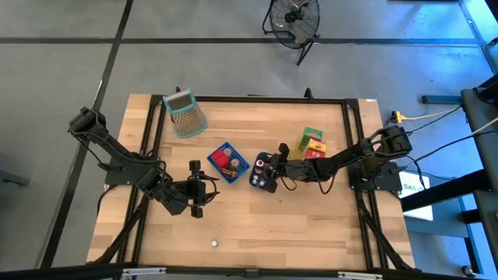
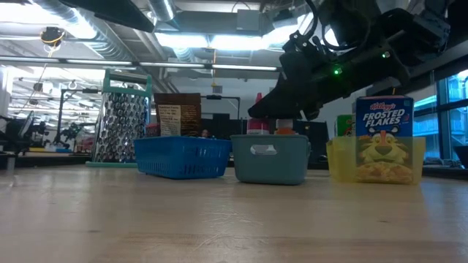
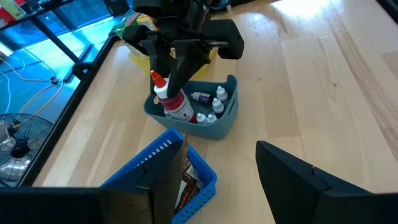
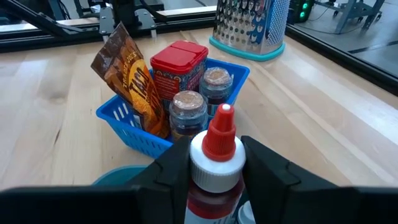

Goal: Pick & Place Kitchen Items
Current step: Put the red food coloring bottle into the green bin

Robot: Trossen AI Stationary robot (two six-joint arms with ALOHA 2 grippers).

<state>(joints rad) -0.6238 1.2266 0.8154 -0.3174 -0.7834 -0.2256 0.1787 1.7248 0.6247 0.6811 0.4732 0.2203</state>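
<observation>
Working across the wooden surface (image 1: 311, 218), we hover the right gripper (image 4: 214, 163) above the teal tray (image 3: 214, 127), fingers pinching the red-capped bottle (image 4: 214, 155) at a slant; we should let go of it, now that it is down among the small bottles. Our left gripper (image 3: 217, 177) waits beside the blue basket (image 3: 193, 171), fingers apart and empty

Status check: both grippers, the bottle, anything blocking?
Right gripper shut on red-capped bottle, over teal bin. Left gripper open, empty, beside blue basket. Small bottles already in the bin; nothing else blocking.
</observation>
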